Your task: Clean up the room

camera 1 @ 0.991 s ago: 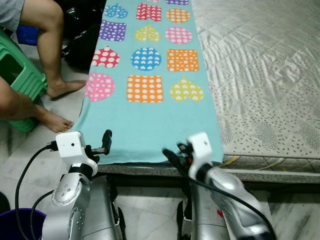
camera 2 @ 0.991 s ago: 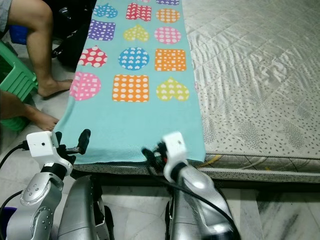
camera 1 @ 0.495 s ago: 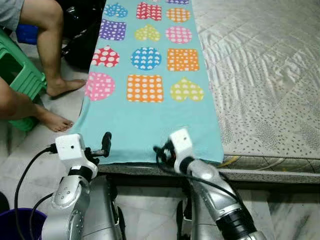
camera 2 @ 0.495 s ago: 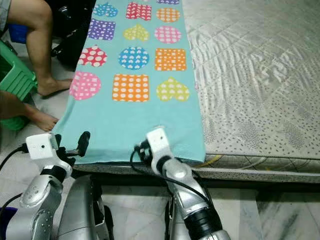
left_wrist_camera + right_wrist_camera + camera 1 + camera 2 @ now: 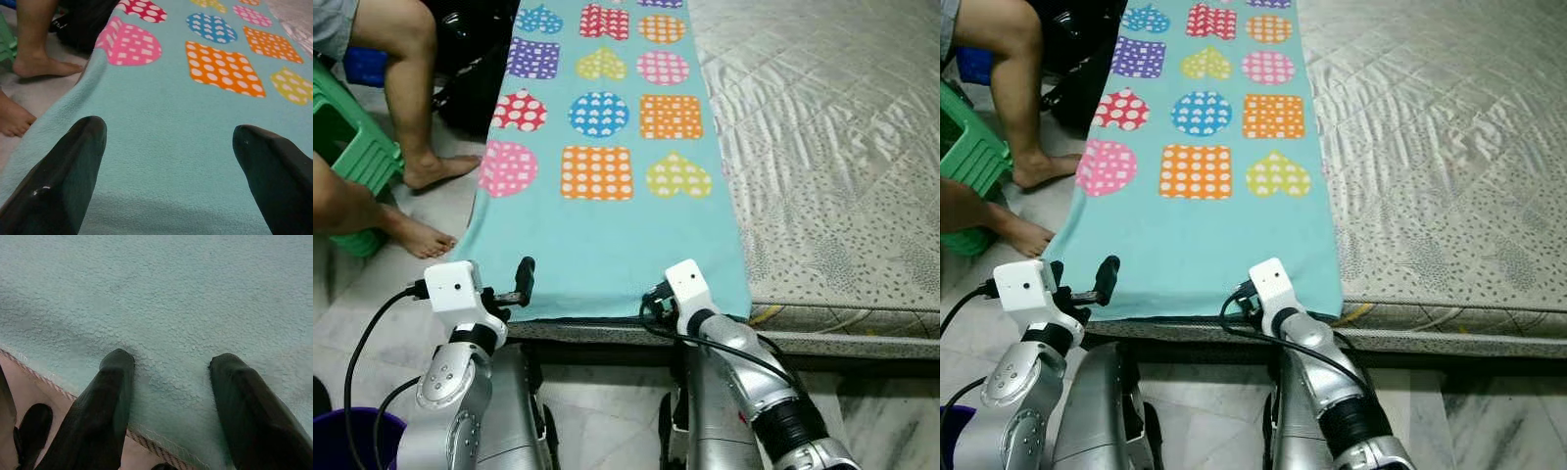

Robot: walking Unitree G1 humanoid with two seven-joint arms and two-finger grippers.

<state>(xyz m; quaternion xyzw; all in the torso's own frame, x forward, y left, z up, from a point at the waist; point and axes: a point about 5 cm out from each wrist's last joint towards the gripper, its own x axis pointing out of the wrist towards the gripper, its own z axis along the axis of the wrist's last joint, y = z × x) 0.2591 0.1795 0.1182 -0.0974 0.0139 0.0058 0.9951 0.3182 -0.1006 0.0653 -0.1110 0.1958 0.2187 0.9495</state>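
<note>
Left gripper raised, fingers spread wide and level, right gripper lower, fingers parted with tips pressing down, both silver arms bent up from below, wrists cocked forward.

Turquoise fleece blanket with dotted heart and square patches lies lengthwise along left part of grey quilted mattress, near edge at mattress front edge. Left hand at blanket's near left corner, fingers apart. Right hand at blanket's near edge, fingertips touching fleece. Person's bare feet on floor left of bed, beside green plastic stool.
</note>
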